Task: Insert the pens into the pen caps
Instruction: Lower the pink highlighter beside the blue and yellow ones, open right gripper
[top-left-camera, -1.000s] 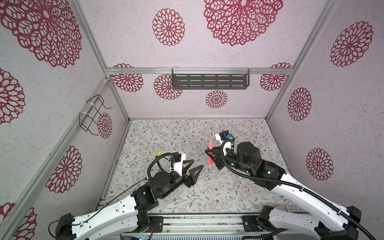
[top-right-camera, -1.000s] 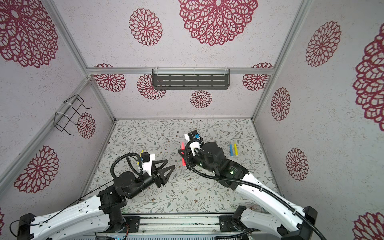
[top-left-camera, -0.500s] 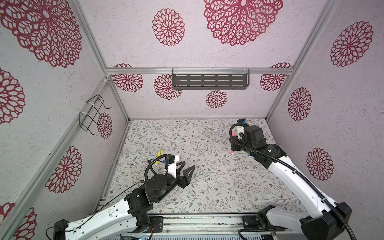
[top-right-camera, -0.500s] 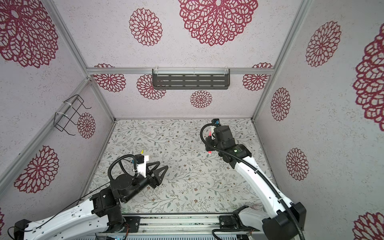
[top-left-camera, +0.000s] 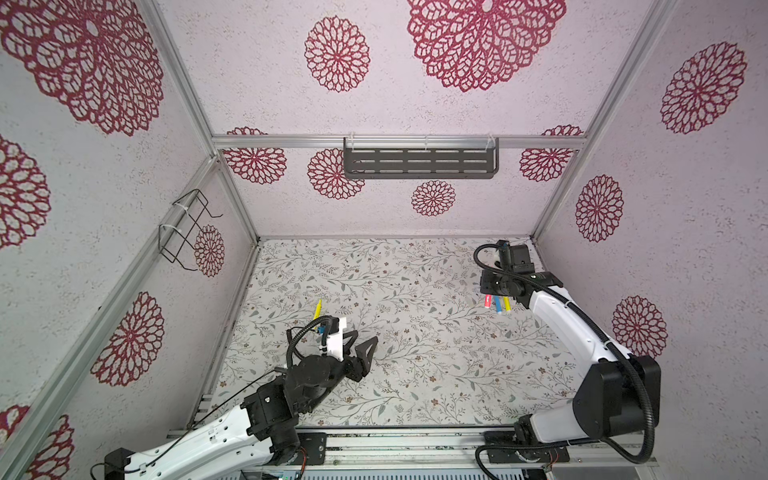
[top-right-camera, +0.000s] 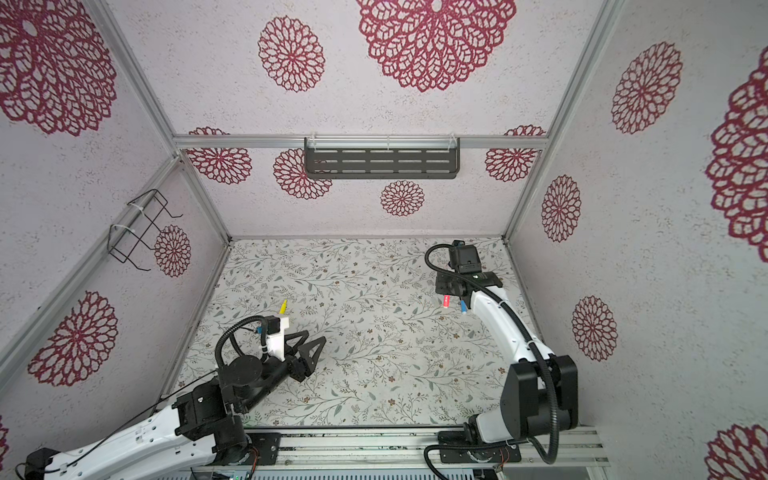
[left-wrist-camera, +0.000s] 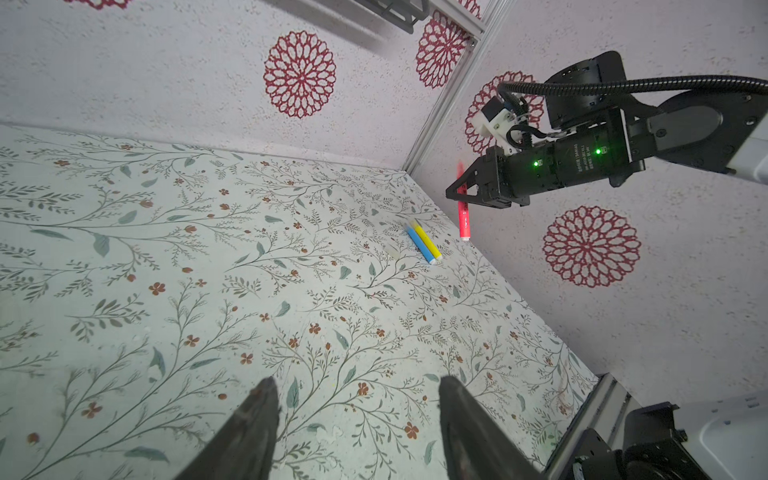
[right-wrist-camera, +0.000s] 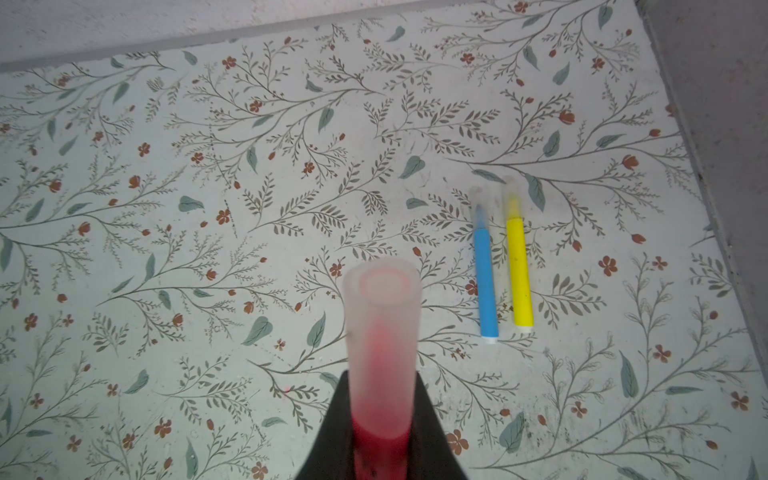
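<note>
The desk (top-left-camera: 415, 353) was mostly bare, so anything dropped could roll a long way. My right gripper (left-wrist-camera: 459, 195) hung above its far right corner, fingers pinching the red pen (left-wrist-camera: 462, 216), which wore a frosted cap. Released from that height, I judged, it might bounce, shed a loosely seated cap, or knock the blue pen (right-wrist-camera: 485, 282) and capped yellow pen (right-wrist-camera: 519, 274) lying side by side close by. My left gripper (left-wrist-camera: 356, 384) hovered with fingers spread and empty. The lone yellow pen (top-left-camera: 318, 308) lay near its wrist, outside that camera's sight, so a blind reach could nudge it away.
</note>
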